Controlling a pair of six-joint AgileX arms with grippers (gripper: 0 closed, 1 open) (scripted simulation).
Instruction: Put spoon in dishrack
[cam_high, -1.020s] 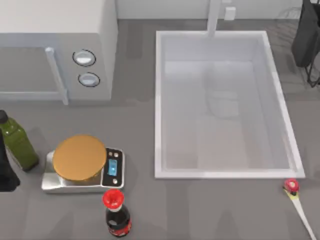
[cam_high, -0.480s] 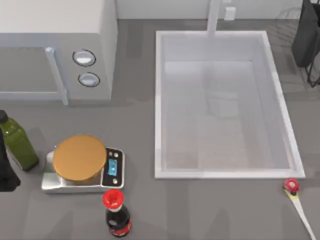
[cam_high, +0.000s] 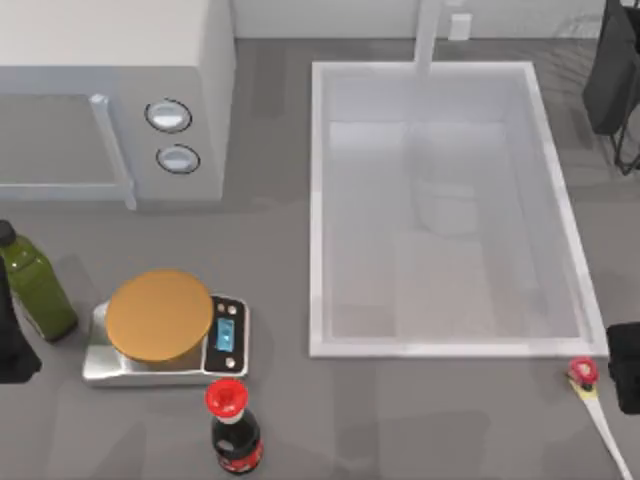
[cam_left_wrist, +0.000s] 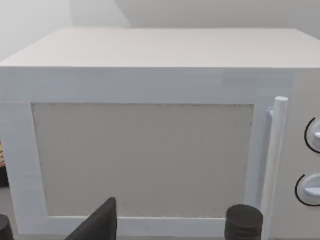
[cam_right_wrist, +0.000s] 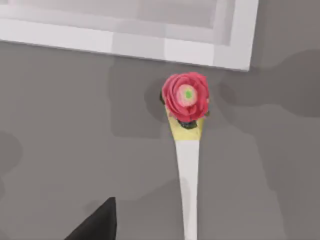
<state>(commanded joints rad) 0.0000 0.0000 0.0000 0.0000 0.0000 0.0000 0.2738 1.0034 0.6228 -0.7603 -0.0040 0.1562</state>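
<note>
1. Right hand (cam_high: 628, 366): dark mass at the right edge of the top view, just beside the spoon (cam_high: 594, 398); whether its fingers are spread or pressed together cannot be told.
2. Spoon: flat on the grey surface (cam_high: 420, 420), red head near the sink (cam_high: 450, 348) corner, cream handle pointing away from it.
3. Dishrack (cam_high: 612, 70): far right corner, well apart from the spoon.
4. Left hand (cam_high: 12, 345): parked at the left edge beside a green bottle (cam_high: 35, 285); finger state cannot be told.
5. Surface also carries a microwave (cam_high: 110, 95), scale (cam_high: 165, 328) and red-capped bottle (cam_high: 233, 428). No legible writing.
</note>
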